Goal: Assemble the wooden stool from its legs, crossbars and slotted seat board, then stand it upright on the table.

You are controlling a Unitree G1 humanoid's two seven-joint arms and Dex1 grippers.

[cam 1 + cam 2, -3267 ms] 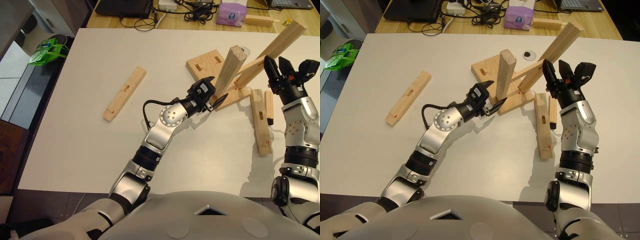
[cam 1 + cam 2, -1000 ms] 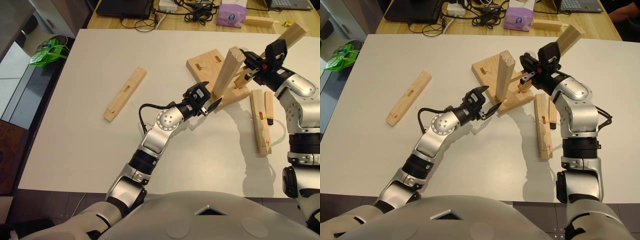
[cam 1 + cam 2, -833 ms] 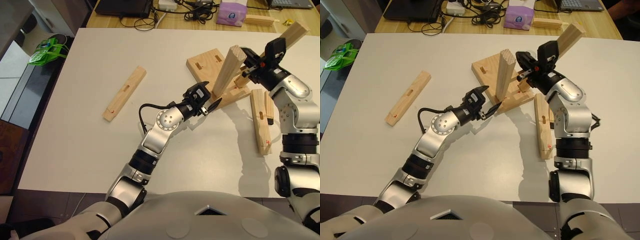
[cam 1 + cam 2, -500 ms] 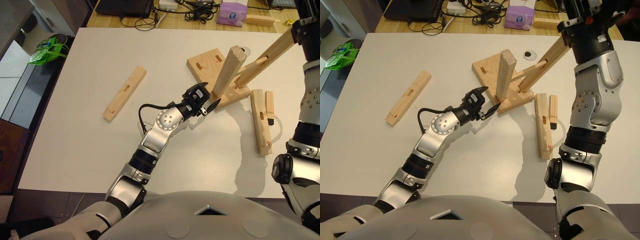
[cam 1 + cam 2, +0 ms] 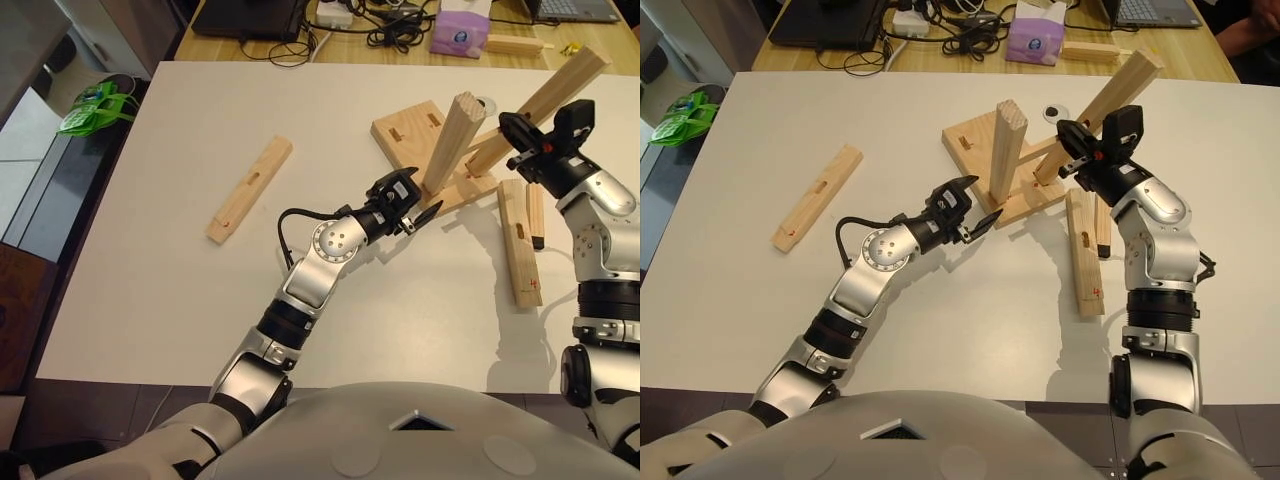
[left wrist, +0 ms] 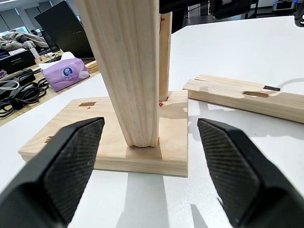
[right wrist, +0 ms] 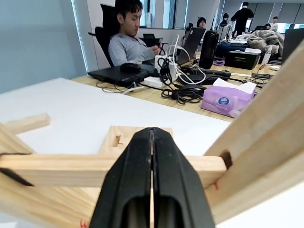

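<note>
Free table (image 5: 330, 130) between loose leg (image 5: 250, 188) and seat board (image 5: 400, 135); 2 standing legs (image 5: 447, 140), crossbar (image 5: 1042, 149) at its right.

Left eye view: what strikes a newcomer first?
An upright leg and a leaning leg stand in the slotted seat board, in the far half of the table, joined by a crossbar. The left gripper has jaws open either side of the upright leg's base; the right gripper, jaws shut, is at the crossbar.
</note>
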